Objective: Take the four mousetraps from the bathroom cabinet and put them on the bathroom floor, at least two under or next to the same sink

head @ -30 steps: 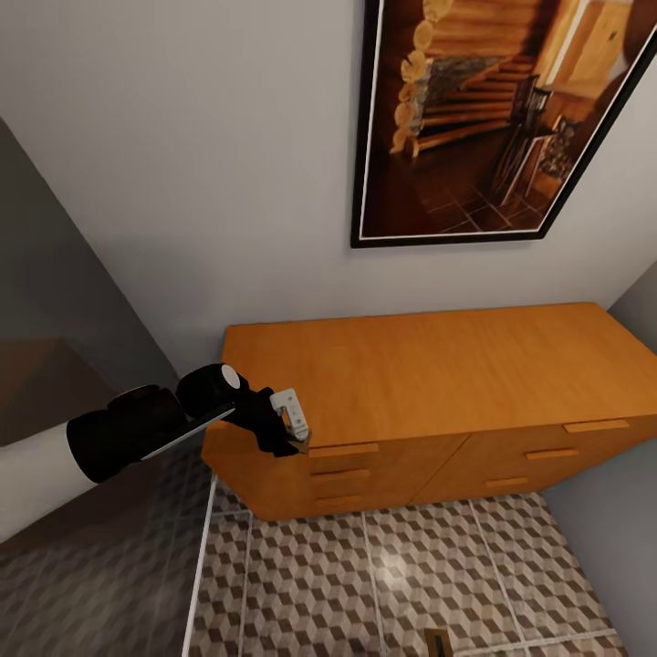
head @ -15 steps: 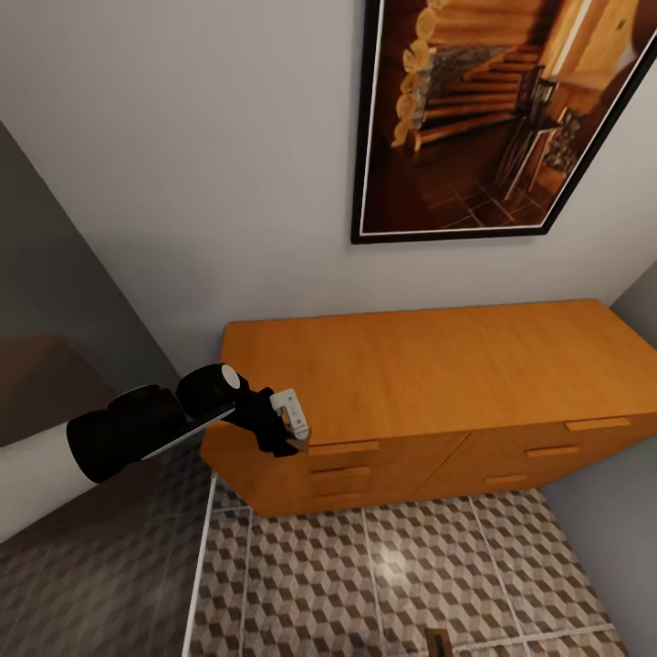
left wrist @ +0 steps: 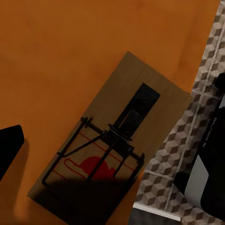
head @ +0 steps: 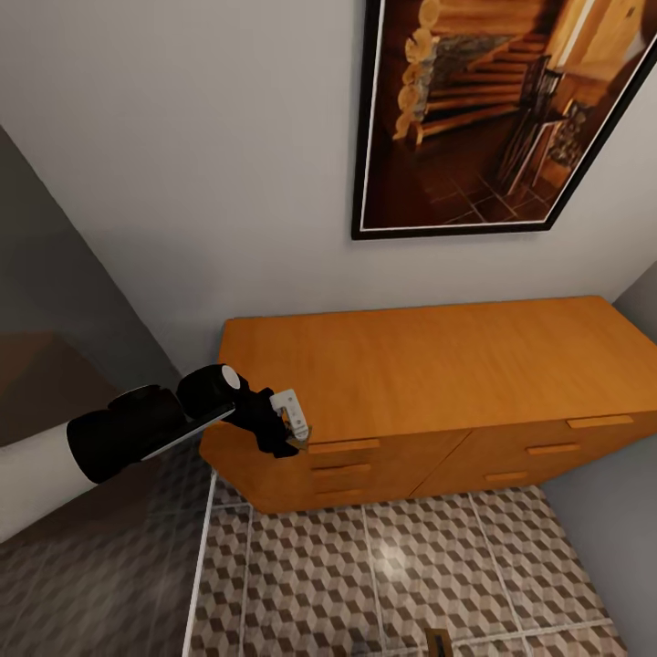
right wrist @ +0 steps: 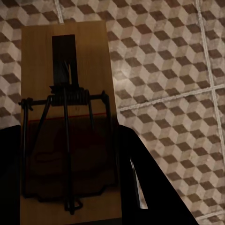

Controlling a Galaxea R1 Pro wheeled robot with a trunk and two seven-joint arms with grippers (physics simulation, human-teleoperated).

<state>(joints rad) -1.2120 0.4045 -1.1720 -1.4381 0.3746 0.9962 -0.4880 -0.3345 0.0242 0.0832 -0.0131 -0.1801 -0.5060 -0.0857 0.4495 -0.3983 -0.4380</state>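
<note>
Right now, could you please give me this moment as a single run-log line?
left gripper: holds mousetrap over cabinet edge | right gripper: holds second mousetrap above bathroom floor

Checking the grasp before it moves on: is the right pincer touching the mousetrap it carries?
Touching. The right wrist view shows the mousetrap wedged between the right pincer's dark fingers, above the bathroom floor.

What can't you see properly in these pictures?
Cabinet drawers' insides: head view, shut fronts hide them.
Whether the left tool grips the left trap: left wrist view, shadow covers its near end.
Right trap: head view's bottom edge cuts it off.
</note>
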